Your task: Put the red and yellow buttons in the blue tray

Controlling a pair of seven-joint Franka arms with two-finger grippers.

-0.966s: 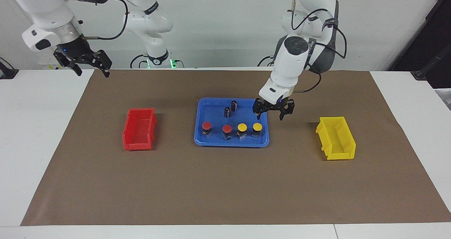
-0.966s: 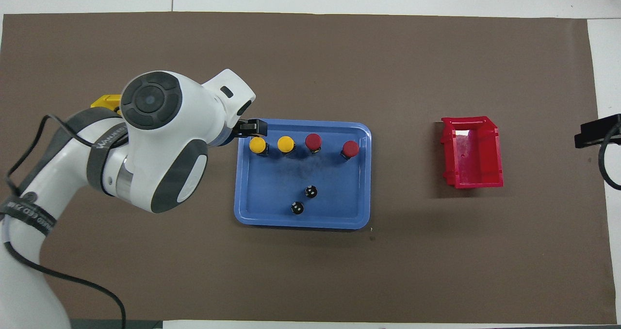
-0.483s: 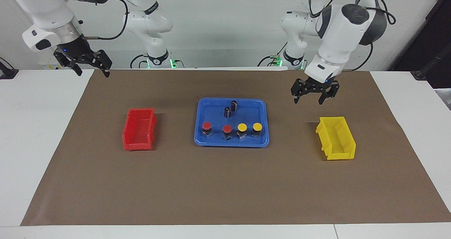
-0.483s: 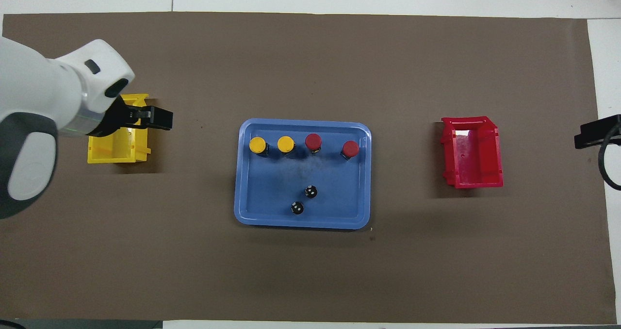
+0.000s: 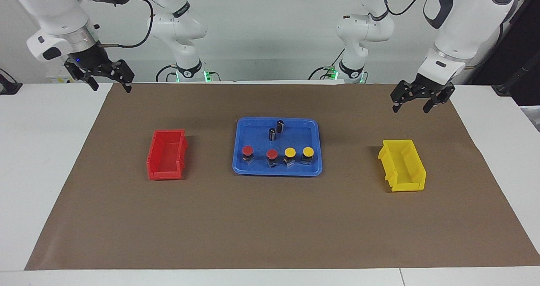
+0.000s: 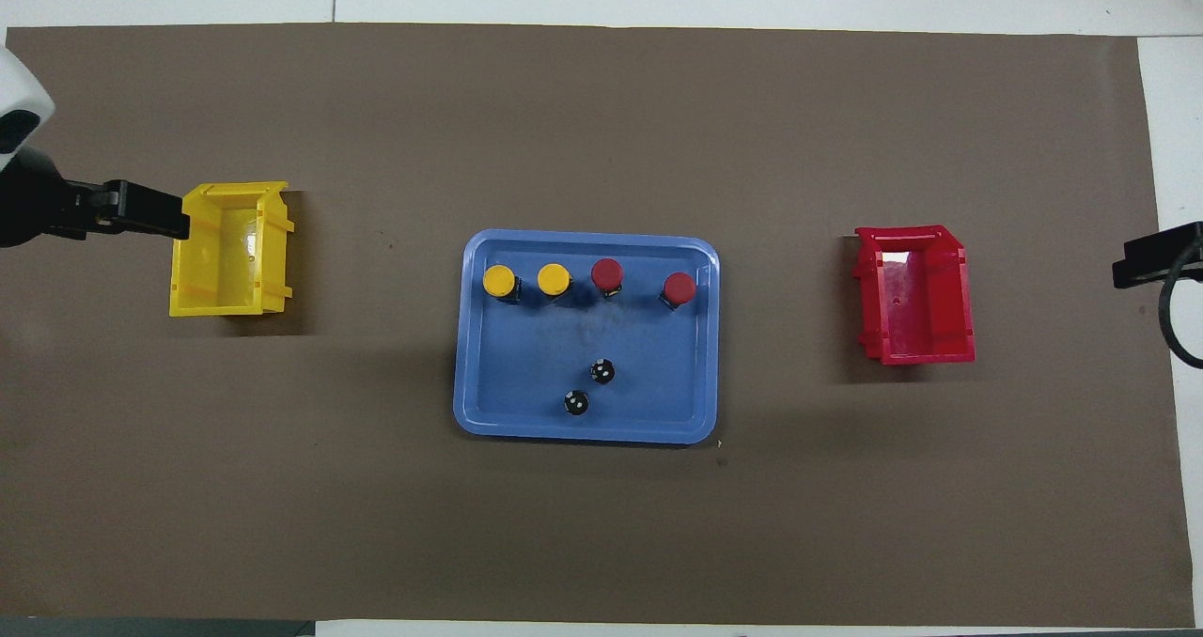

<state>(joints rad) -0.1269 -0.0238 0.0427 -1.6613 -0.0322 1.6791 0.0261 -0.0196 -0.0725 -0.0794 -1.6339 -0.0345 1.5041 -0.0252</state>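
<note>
Facing view shows a white surface [image 5: 46, 159] covered across most of its width by one brown paper sheet [image 5: 270, 218], with a plain pale wall [image 5: 270, 28] rising where the two robot bases stand. One blue tray [image 5: 314, 128] sits in the middle of the sheet. In it stand four buttons in a row along the edge farther from the robots: two red buttons [image 5: 247, 151] [image 5: 272, 153] toward the right arm's end and two yellow buttons [image 5: 290, 152] [image 5: 308, 152] toward the left arm's end, each upright on a short black base. Two small dark cylinders [image 5: 280, 126] [image 5: 272, 134] with silvery bands also stand in the tray, nearer to the robots than the buttons, close together but apart. One red bin [image 5: 166, 154] lies on the sheet toward the right arm's end, well apart from the tray, and one yellow bin [image 5: 403, 164] lies toward the left arm's end, likewise well apart; both look empty in the overhead view. The left tool [image 5: 412, 103] hangs in the air over the sheet near its corner at the left arm's end, its fingers spread wide and holding nothing. The right tool [image 5: 109, 83] waits, raised over the sheet's edge at the right arm's end, fingers also spread wide and empty. In the overhead view the dark tip of each tool shows at the frame's sides.
</note>
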